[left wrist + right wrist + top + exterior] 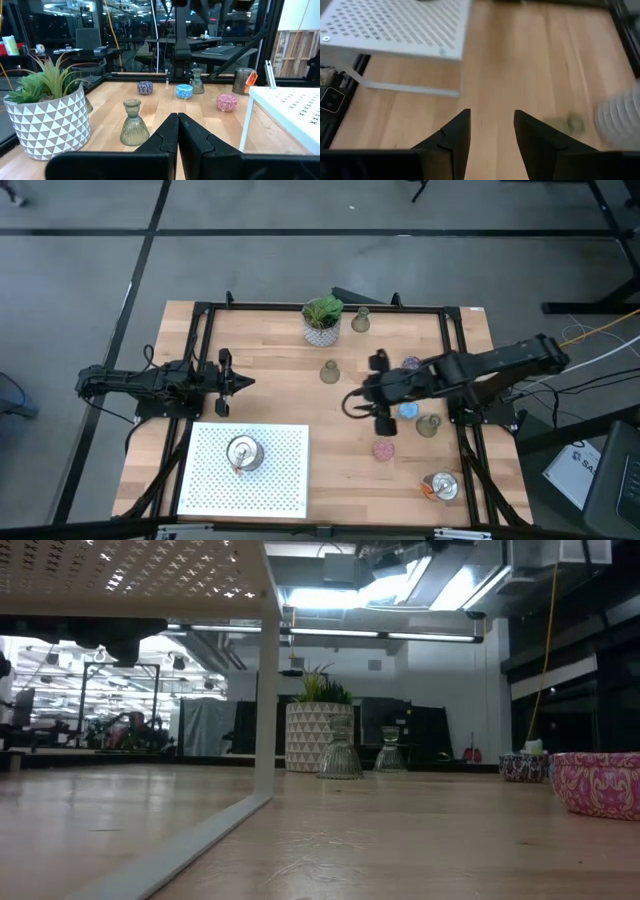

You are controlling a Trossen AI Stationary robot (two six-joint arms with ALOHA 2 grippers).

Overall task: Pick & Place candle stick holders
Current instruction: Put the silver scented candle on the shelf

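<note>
The right gripper (352, 406) hovers over bare table with fingers parted, holding nothing. Just behind it lie the blue holder (408, 411), pink holder (384, 450) and purple holder (411, 364); an olive-grey holder (330, 372) stands ahead, possibly nearest. The left gripper (243, 383), fingers pressed together and empty, waits beside the white perforated stand (270, 490), where a silver holder (243, 453) sits.

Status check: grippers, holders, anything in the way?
Left gripper shut, parked. Right gripper open, empty, mid-table. One silver holder on white stand; others on table. Nothing in the way.
</note>
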